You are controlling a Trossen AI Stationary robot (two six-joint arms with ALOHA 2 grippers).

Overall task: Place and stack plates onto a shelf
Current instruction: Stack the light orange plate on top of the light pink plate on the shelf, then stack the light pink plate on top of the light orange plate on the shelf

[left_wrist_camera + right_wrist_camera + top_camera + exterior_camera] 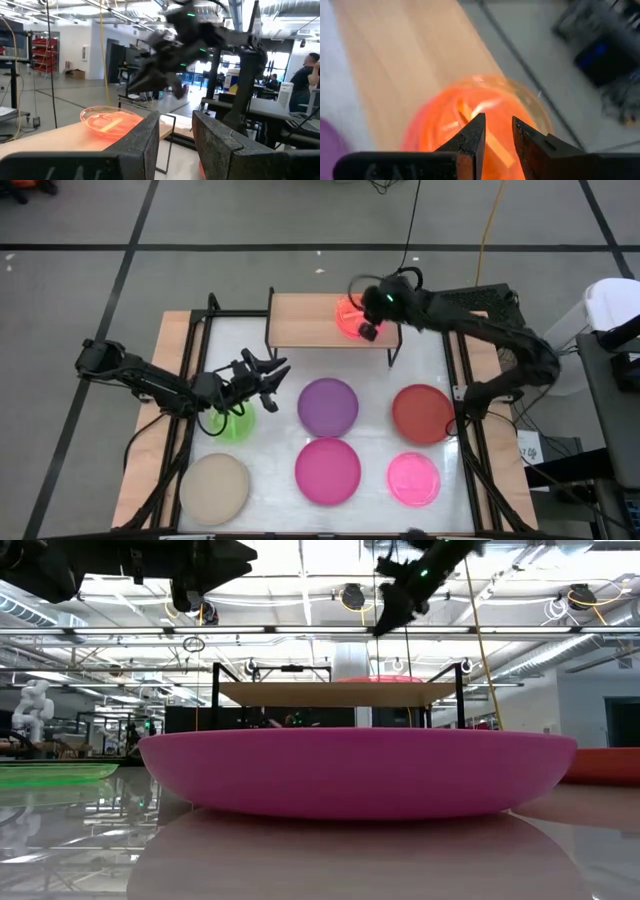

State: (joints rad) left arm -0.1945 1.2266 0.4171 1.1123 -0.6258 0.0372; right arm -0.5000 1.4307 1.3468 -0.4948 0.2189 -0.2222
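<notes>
The light-wood shelf (310, 320) stands at the table's far side. An orange plate with a translucent rim (350, 315) lies flat on its right half; whether it is one plate or two stacked, I cannot tell. My right gripper (368, 330) hovers open above that plate (470, 115), well clear of it in the low view (385, 615). My left gripper (272, 375) is open in the air above the table's left part, beside the green plate (235, 424), pointing toward the shelf (65, 132). Purple (328, 406), red (422, 412), magenta (328, 470), translucent pink (414, 478) and beige (214, 485) plates lie flat on the table.
The shelf's left half is bare wood, and its black legs (392, 352) stand on the white table top (375, 375). Black frame rails (190, 380) run along the table's left and right sides. The magenta plate (360, 775) fills the low view's foreground.
</notes>
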